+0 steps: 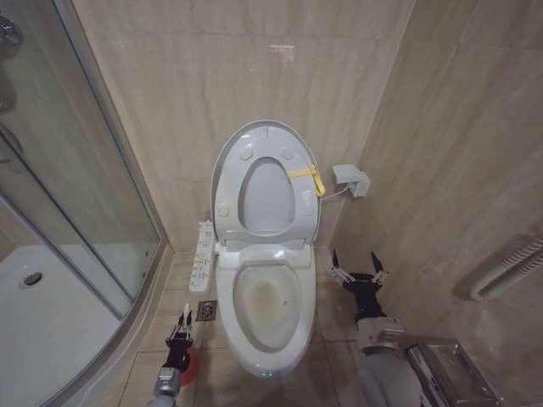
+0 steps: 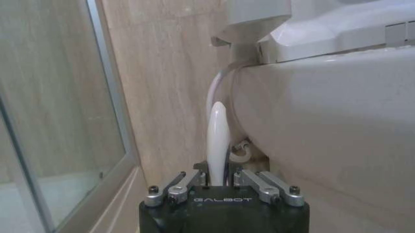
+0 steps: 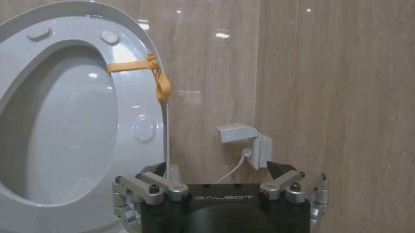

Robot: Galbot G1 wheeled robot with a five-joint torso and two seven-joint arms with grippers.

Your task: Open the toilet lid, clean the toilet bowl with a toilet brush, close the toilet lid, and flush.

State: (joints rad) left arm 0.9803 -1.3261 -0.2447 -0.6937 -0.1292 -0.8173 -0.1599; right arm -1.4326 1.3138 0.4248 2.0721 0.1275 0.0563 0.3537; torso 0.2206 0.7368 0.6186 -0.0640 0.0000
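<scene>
Now, brush: the toilet brush [image 2: 218, 141] is looking light and thin, with a smooth white stick that is probably slippery, so a low hold near the bottom of the stick is seeming best to stop it from wobbling.
Brush place: it is standing up on the floor beside the toilet, on the robot's left, over its red holder [image 1: 188, 363].
Left jaws: the left gripper [image 1: 183, 331] is sitting low by the holder, and its jaws are squeezing in close around the stick; the stick is rising straight up between them.
Stick top: the rounded tip is poking up well above the jaws, close to the side of the toilet bowl [image 1: 266, 298].
Lid: the toilet lid [image 1: 232, 161] is standing up against the wall, so the bowl is lying open. It is looking big, stiff and shiny.
Seat ring: the seat ring [image 1: 299, 197] is standing up too, with a yellow strap [image 1: 307, 175] on it.
Right jaws: the right gripper [image 1: 359, 275] is waiting on the right of the toilet with its jaws spread wide and nothing in them.
Care: the head of the brush is hiding low down, so how dirty or wet it is cannot be told.
</scene>
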